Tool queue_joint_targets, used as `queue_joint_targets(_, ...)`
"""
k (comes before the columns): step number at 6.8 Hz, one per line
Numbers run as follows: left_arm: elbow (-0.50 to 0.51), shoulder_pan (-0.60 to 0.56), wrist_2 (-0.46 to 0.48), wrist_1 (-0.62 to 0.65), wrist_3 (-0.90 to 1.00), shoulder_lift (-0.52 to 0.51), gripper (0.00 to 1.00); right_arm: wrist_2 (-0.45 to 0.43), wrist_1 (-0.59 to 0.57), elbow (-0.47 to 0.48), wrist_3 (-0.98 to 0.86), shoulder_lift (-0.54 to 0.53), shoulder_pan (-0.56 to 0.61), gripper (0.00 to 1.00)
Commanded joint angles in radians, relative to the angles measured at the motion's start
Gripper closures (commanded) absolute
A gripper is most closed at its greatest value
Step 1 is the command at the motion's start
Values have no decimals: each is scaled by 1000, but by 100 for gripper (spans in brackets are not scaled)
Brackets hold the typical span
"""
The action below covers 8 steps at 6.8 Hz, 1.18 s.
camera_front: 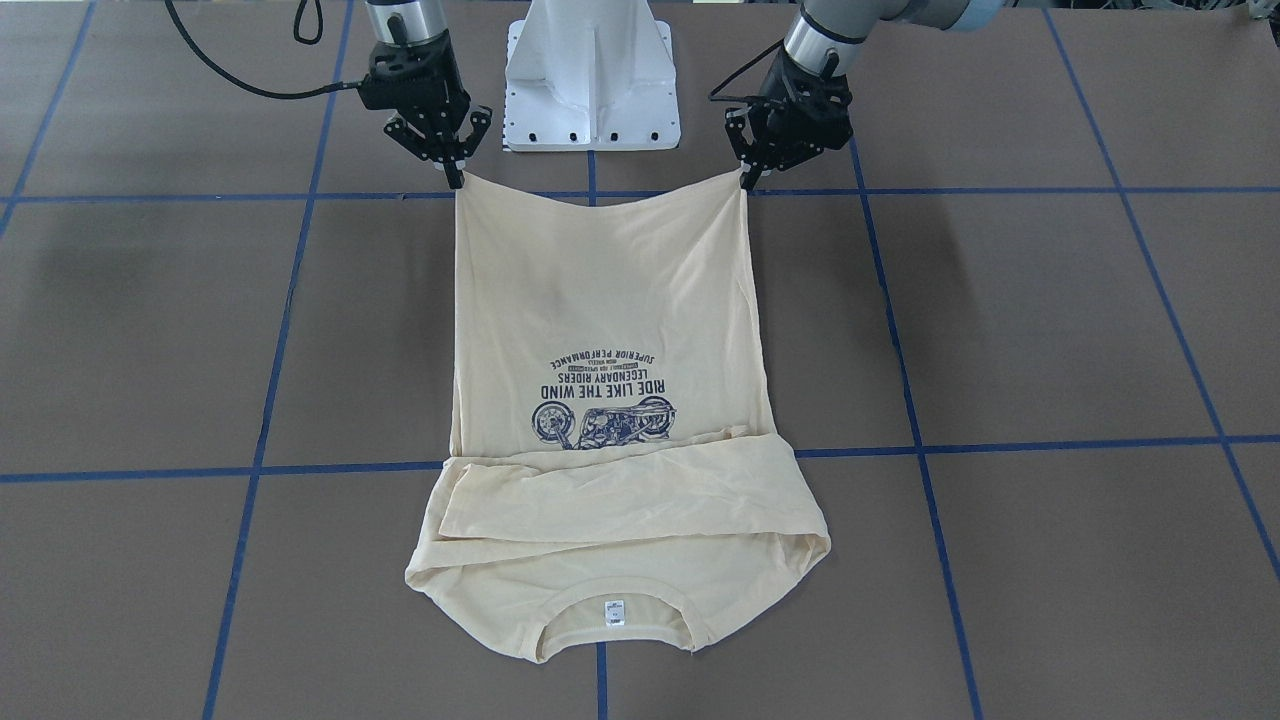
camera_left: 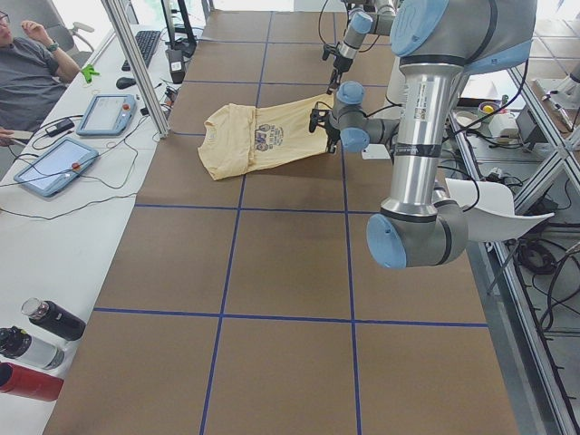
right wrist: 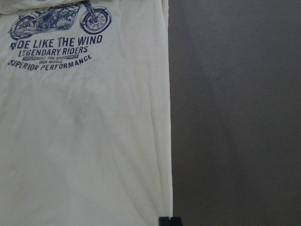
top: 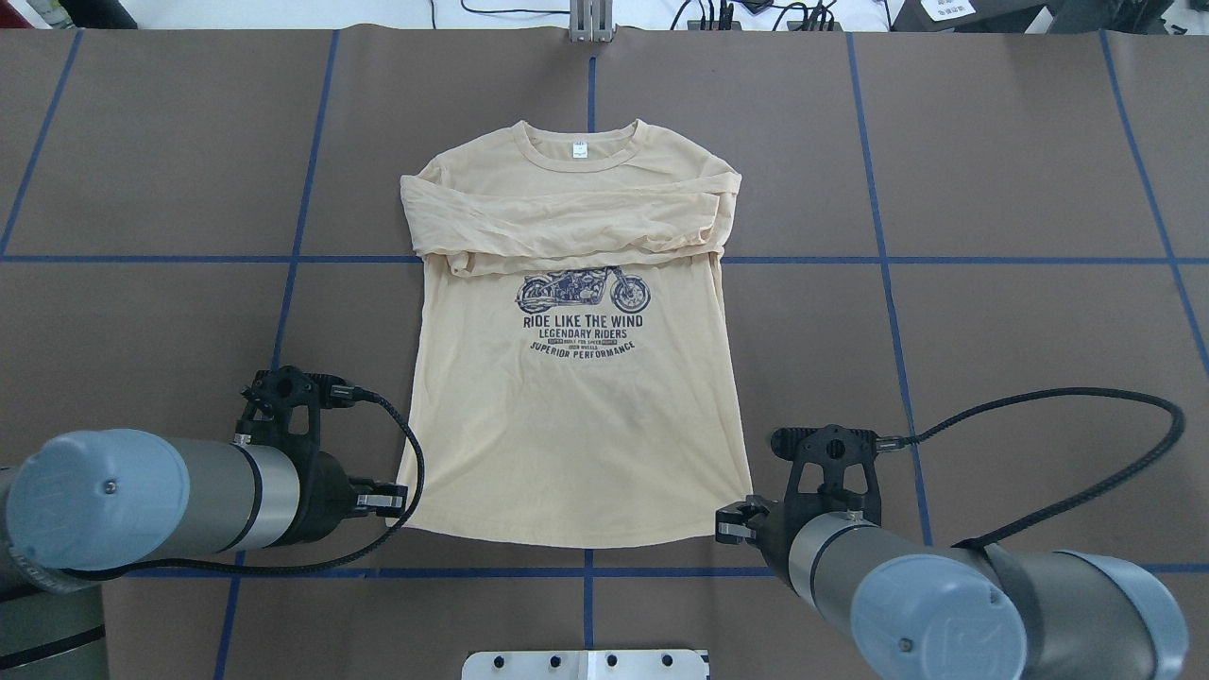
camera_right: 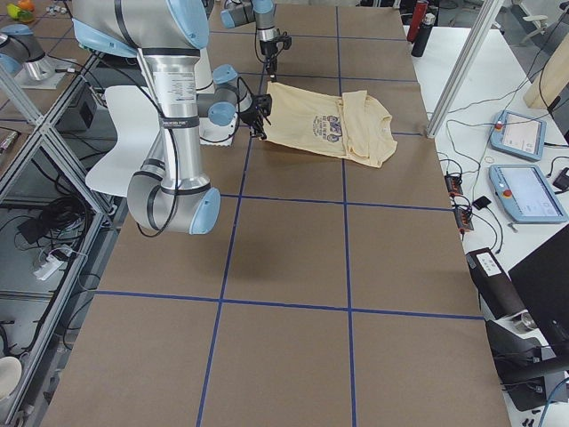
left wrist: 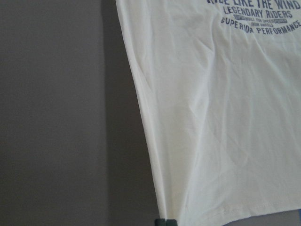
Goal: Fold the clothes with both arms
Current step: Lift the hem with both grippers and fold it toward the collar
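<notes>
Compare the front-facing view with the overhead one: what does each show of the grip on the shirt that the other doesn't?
Front-facing only: the left gripper and right gripper shut on the T-shirt's two hem corners. Overhead only: cables past the table's far edge; the left arm and right arm hide that grip. Both: sleeves folded across the chest, neck label away from the robot.

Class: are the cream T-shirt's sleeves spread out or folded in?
Folded in: on the pale cream-yellow T-shirt, both long sleeves lie across the chest.
</notes>
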Motion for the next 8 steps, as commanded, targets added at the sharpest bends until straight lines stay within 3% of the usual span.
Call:
queue_joint_targets(1,-209,37,-44,114,-7,71,100,37,-90,147,2,-24,-82,100)
queue_joint_targets(4,-180,50,-35,119,-9,53,100,28,-90,154,0,-21,-56,100)
queue_joint_targets(6,-11,-54,-14,119,3,-78,100,35,-88,36,-15,79,90,100)
queue_joint_targets(8,61,-187,2,118,69,-140,100,37,-87,-32,-55,132,229,100)
